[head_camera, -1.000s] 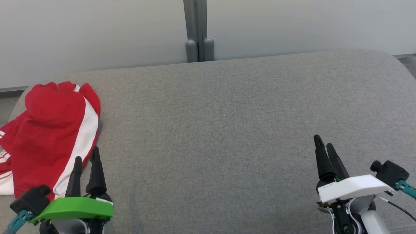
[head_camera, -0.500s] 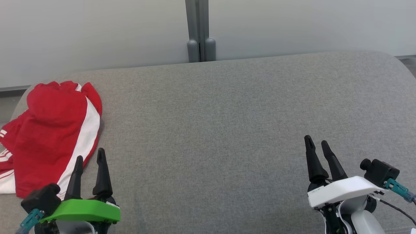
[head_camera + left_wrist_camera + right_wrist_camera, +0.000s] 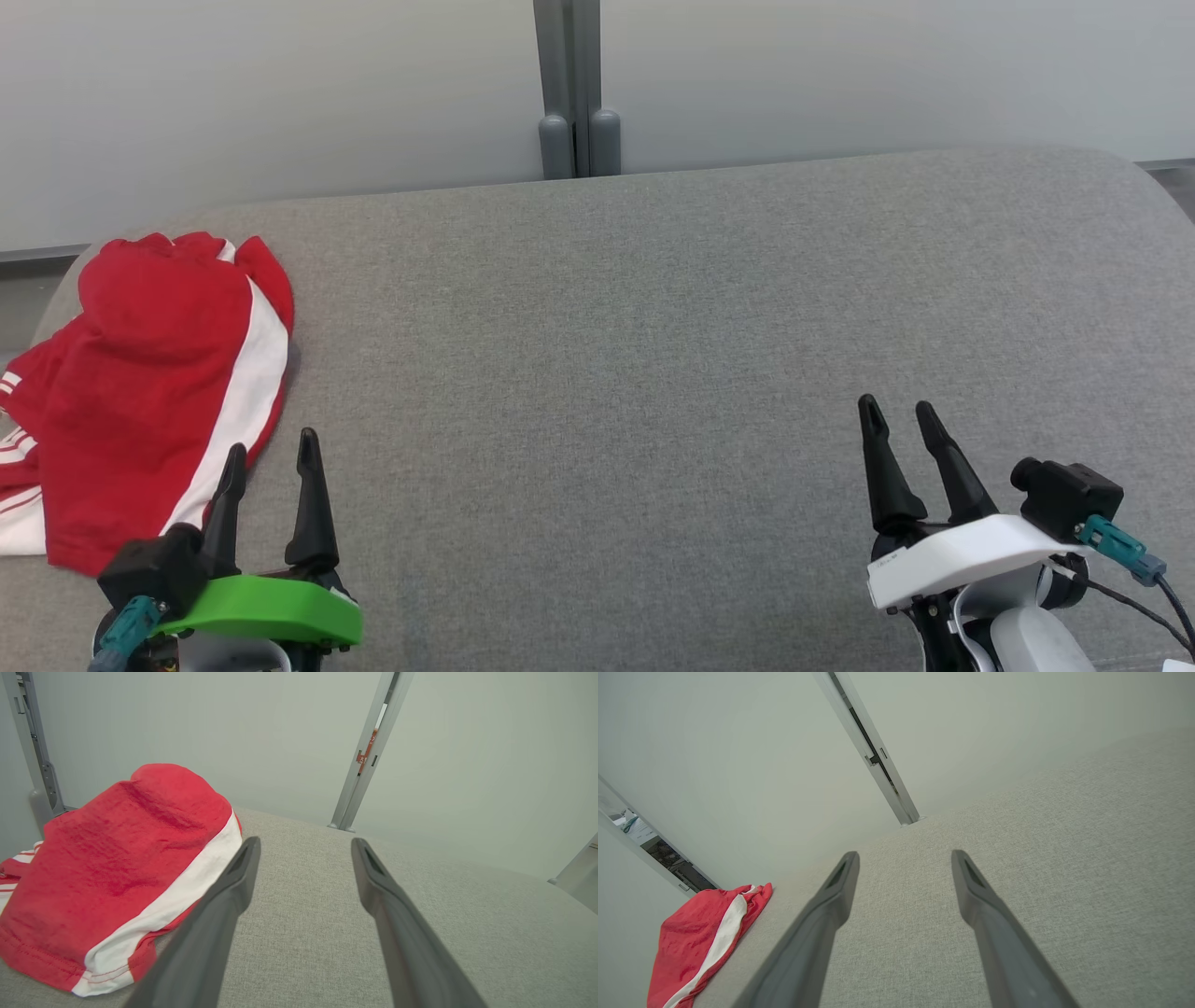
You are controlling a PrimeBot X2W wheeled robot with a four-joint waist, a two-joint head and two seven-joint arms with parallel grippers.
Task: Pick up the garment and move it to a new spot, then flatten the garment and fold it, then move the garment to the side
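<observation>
Garment (image 3: 140,373) heaped on cushion (image 3: 653,373), left edge — likely partition post (image 3: 571,93) behind.

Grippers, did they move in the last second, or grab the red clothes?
Both moved a little toward the middle: the left gripper slid right and the right gripper slid left. Neither took hold of anything; both stayed open. The red garment stayed bunched on the grey cushion.
</observation>
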